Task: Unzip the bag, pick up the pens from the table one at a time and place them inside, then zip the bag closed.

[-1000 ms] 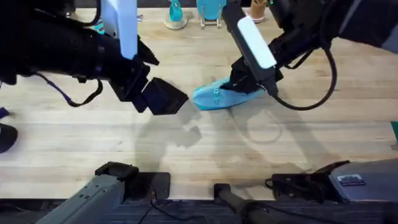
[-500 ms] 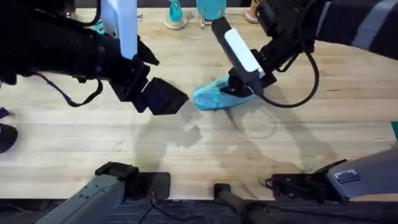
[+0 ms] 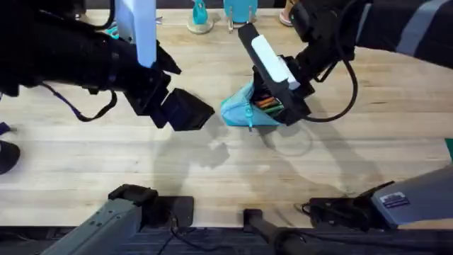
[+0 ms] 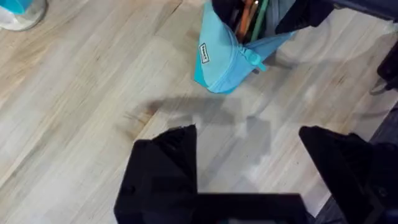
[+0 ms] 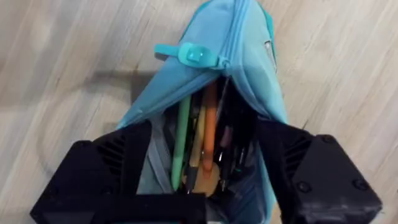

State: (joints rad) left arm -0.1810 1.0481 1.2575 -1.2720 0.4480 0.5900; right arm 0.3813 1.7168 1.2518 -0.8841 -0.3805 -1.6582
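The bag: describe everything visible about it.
The bag is a light blue soft fabric pouch on the wooden table, its mouth unzipped and gaping. A teal zipper pull sits near its closed end. Green and orange pens stand inside. The right gripper reaches into the opening, jaws spread against the sides.

The left gripper (image 3: 190, 113) is held above the table at centre-left, its 2 fingers (image 4: 163, 168) spread wide apart. The right arm is reached in from the far right, and its gripper (image 3: 283, 108) is angled downward, with its 2 black fingers (image 5: 106, 165) parted.
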